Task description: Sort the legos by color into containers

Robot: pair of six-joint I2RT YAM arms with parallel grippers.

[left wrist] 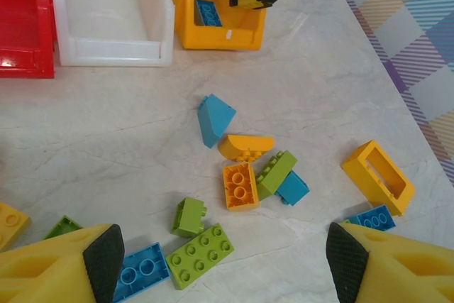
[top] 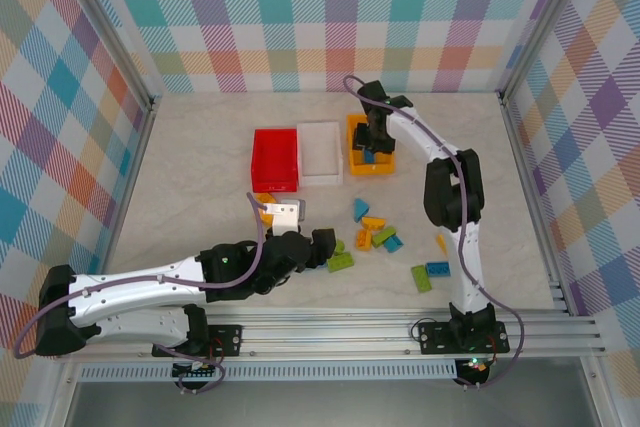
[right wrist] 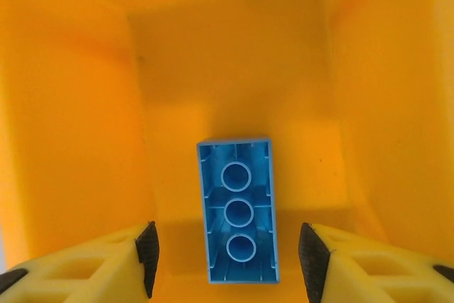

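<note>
My right gripper (right wrist: pixel 228 260) hangs open inside the orange-yellow container (right wrist: pixel 78 125). A blue lego (right wrist: pixel 237 207) lies studs-down on that bin's floor between the fingers, touching neither. From above, the right gripper (top: pixel 372 140) covers most of this bin (top: pixel 354 152). The red container (top: pixel 275 159) and the white container (top: pixel 320 152) stand to its left. My left gripper (left wrist: pixel 225 264) is open above loose legos: a green flat brick (left wrist: pixel 201 255), a small green one (left wrist: pixel 189 216), a blue one (left wrist: pixel 145 269), an orange one (left wrist: pixel 240 186) and a yellow frame (left wrist: pixel 378 177).
More bricks lie right of centre: a blue wedge (top: pixel 360 209), a blue brick (top: pixel 437 268) and a green one (top: pixel 421 278). A yellow brick (top: pixel 263 201) sits under the red bin's front. Metal rails and plaid walls (top: pixel 320 17) bound the table.
</note>
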